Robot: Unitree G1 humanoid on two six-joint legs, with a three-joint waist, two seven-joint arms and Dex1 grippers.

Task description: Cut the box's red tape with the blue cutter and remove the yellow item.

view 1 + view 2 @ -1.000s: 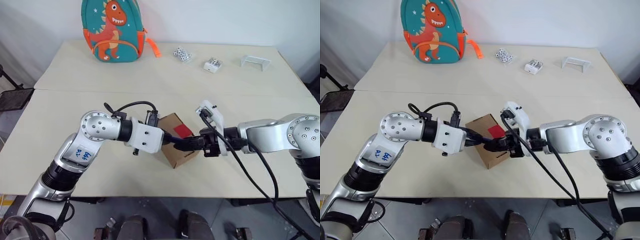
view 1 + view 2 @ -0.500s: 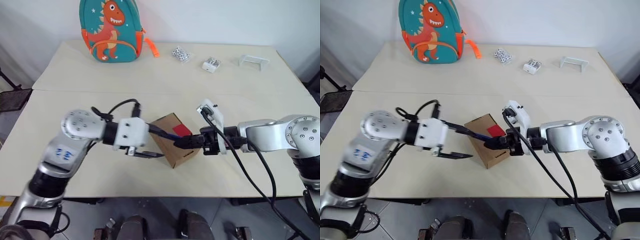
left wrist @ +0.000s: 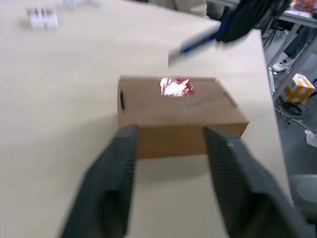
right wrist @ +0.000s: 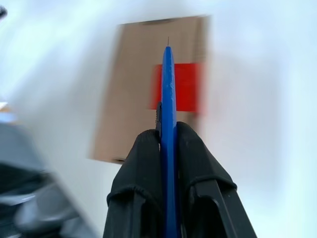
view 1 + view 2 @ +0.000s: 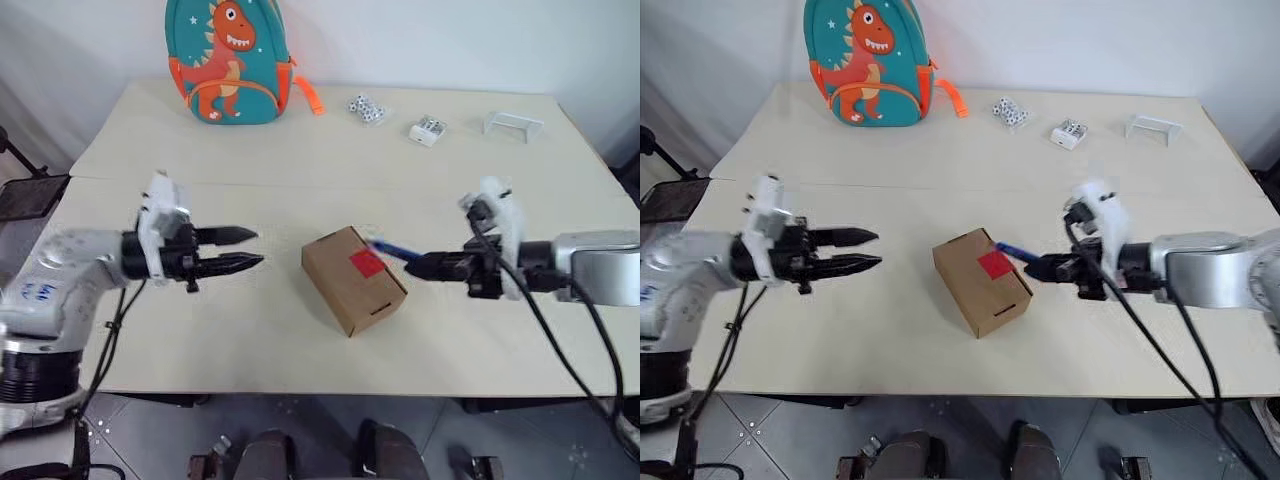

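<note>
The brown box [image 5: 345, 290] lies closed on the table's near half, with the red tape [image 5: 367, 263] on its top by the right edge. To its right my right gripper [image 5: 425, 266] is shut on the blue cutter [image 5: 393, 250], whose tip hovers just over the tape's edge. In the right wrist view the blue cutter [image 4: 168, 99] points along the red tape [image 4: 187, 87]. My left gripper [image 5: 258, 248] is off to the box's left, open and holding nothing, aimed at the box [image 3: 178, 116]. The yellow item shows at the right of the left wrist view.
A teal dinosaur backpack [image 5: 228, 60] stands at the table's far left. Small white pieces [image 5: 365, 108], a white block [image 5: 427, 129] and a white bracket [image 5: 512, 124] lie along the far edge. A seam crosses the table [image 5: 300, 180] behind the box.
Both grippers have drawn away from the box: the left one swung out to the left and opened, the right one pulled back to the right with the cutter. The box stayed put.
</note>
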